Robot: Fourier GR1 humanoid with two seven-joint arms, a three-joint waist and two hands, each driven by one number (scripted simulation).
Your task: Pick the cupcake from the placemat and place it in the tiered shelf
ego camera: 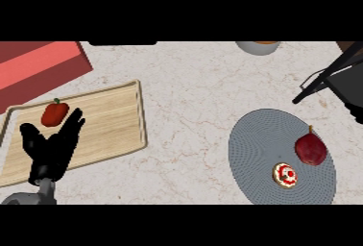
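One cupcake (285,175) near placemat (266,129) lower edge; bare counter (191,86) leftward.

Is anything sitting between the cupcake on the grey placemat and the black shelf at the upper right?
The dark red fruit lies on the placemat just beyond the cupcake, roughly on the line toward the tiered shelf. Past it, only bare counter shows. A path that lifts over or around the fruit would likely avoid it.

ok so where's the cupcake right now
In the head view, the cupcake sits on the grey placemat at lower right, just below-left of the dark red fruit.
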